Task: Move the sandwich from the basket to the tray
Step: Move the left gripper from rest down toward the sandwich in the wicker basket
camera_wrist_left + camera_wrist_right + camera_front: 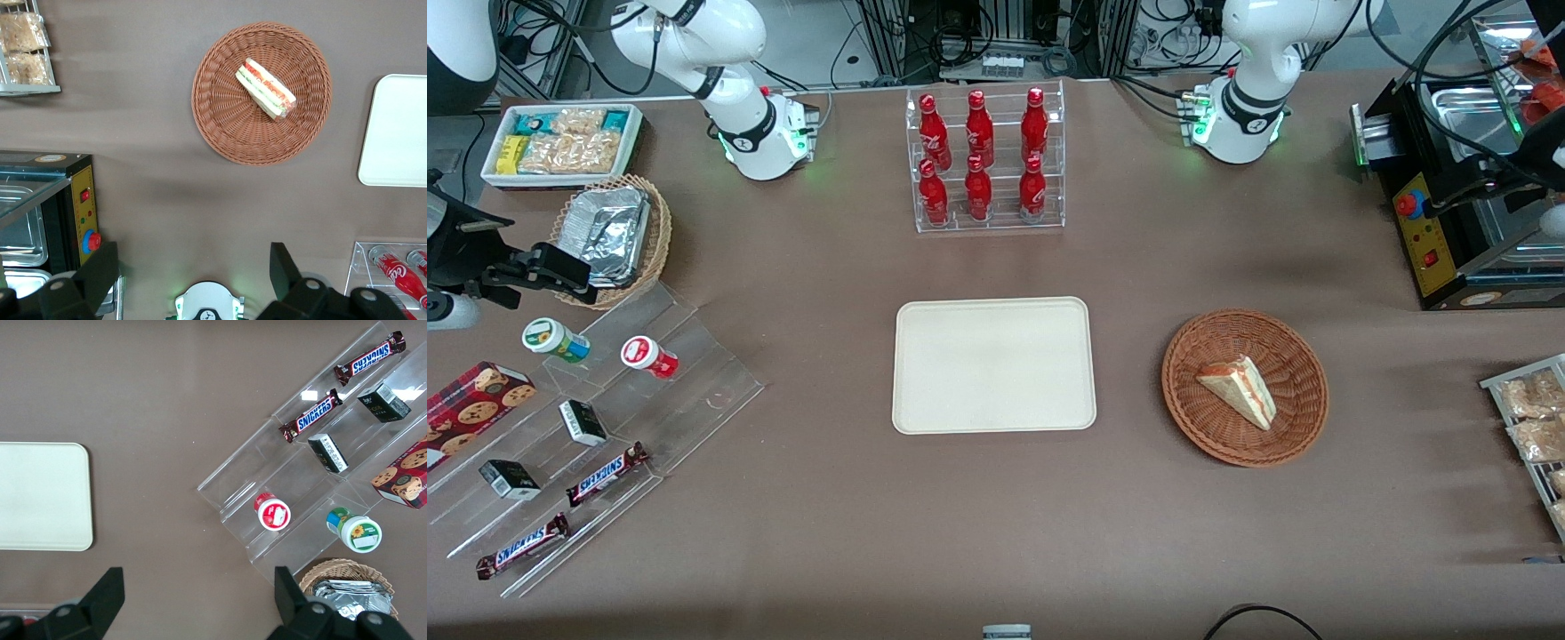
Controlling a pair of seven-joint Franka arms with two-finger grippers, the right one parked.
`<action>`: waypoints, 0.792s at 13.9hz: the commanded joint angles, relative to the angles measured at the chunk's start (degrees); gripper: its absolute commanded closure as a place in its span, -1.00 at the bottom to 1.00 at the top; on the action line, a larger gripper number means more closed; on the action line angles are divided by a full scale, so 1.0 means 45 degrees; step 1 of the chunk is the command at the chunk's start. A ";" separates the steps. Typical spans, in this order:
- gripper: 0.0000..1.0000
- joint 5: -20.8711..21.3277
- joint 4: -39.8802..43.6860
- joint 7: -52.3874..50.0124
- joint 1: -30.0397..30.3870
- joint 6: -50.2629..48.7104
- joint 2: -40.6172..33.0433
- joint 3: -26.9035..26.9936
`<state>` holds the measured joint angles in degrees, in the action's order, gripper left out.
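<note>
The pale triangular bread sandwich (1240,390) with red and green filling lies in the round reddish-brown wicker basket (1294,418), its long axis slanting, narrow tip toward the front camera. The flat cream rectangular tray (993,364) sits beside the basket, apart from it, brown table between them. The left gripper (193,270) hangs high above the table, jaws spread wide, holding nothing.

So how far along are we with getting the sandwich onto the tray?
Nothing looks done yet. The sandwich lies in the basket, and the tray holds nothing. The gripper is open, holds nothing, and hangs high above the table near the working arm's base, well clear of the basket. Left: descend to the basket, grasp the sandwich, carry it over and set it on the tray.
</note>
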<state>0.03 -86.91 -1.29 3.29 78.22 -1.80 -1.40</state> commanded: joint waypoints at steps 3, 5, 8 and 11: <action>-1.00 0.0071 0.0525 -0.0122 -0.0125 0.0174 0.1178 -0.0020; -1.00 0.0518 0.0214 -0.2336 -0.0300 0.1438 0.2057 -0.0039; -1.00 0.0990 -0.0352 -0.5872 -0.0769 0.3335 0.3307 -0.0039; -1.00 0.0776 -0.1346 -0.9368 -0.1295 0.5946 0.4129 -0.0039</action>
<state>3.32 -90.68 -34.55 -0.91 99.47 15.87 -1.83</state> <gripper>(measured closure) 0.000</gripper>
